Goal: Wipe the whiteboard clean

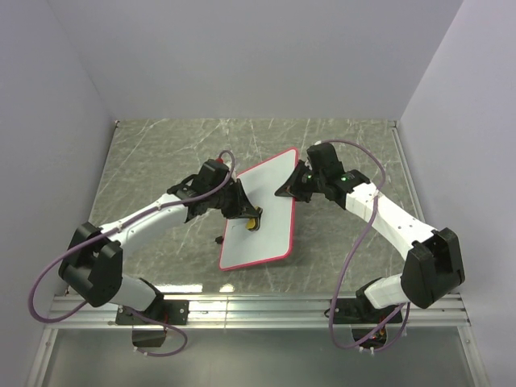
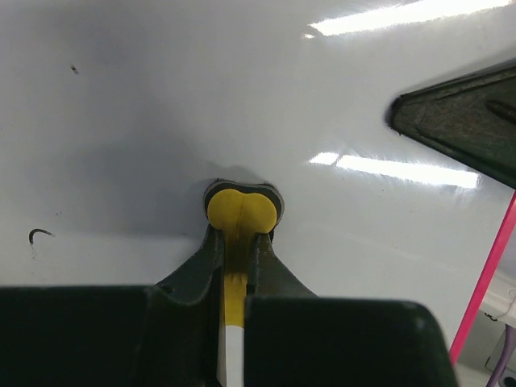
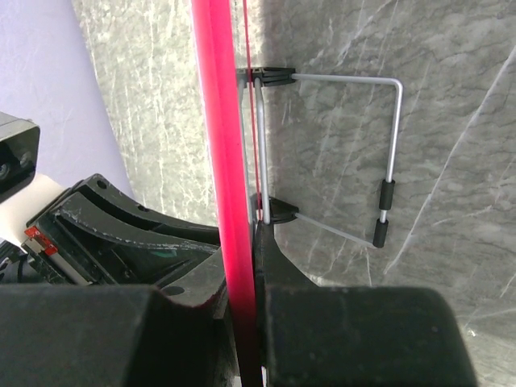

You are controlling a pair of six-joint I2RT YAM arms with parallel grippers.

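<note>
Where the whiteboard [image 1: 270, 234] sits at mid-table, the right gripper [image 3: 244, 266] pinches its pink-red rim at the 2 o'clock edge. That rim is seen edge-on, with a wire stand [image 3: 391, 137] behind it. The left gripper [image 2: 242, 242] clamps a yellow eraser [image 2: 242, 211] against the board face, the eraser's lower part hidden between the fingers. A small dark mark [image 2: 38, 234] lies at the eraser's 9 o'clock.

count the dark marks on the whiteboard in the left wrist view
2 on the whiteboard: a hooked stroke at the far left, level with the yellow eraser, and a tiny speck upper left. Others may be hidden beyond this view.
</note>
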